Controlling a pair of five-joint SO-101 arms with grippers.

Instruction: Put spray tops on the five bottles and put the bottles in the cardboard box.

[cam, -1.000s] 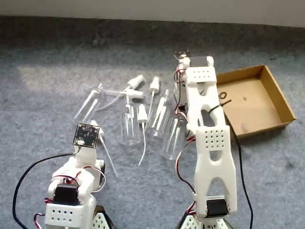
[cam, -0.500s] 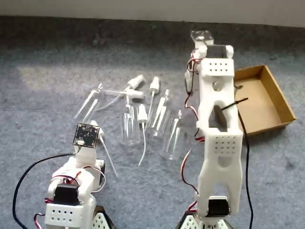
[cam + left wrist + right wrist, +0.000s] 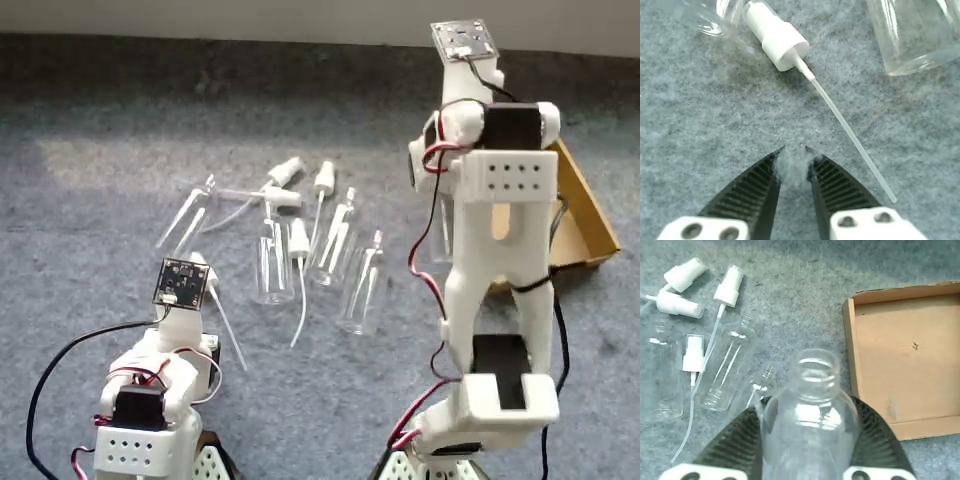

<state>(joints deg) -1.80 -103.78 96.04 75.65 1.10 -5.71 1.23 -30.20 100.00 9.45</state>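
Observation:
My right gripper (image 3: 807, 405) is shut on a clear open-necked bottle (image 3: 812, 370), held above the carpet beside the cardboard box (image 3: 905, 355). In the high view the raised right arm (image 3: 500, 250) covers part of the box (image 3: 583, 225). Four clear bottles (image 3: 272, 262) (image 3: 335, 245) (image 3: 362, 285) lie on the carpet with white spray tops (image 3: 285, 172) (image 3: 323, 180) around them. My left gripper (image 3: 795, 148) is low over the carpet, open by a narrow gap with nothing in it, just short of a white spray top (image 3: 777, 37) whose tube runs past one finger.
Grey carpet covers the floor. Two bottle ends lie beyond the left gripper. More spray tops (image 3: 685, 272) (image 3: 692, 352) lie among the bottles. One of the clear bottles lies at the far left.
The right arm has risen and swung right toward the cardboard box, carrying the bottle off the carpet. The left arm has stayed still.

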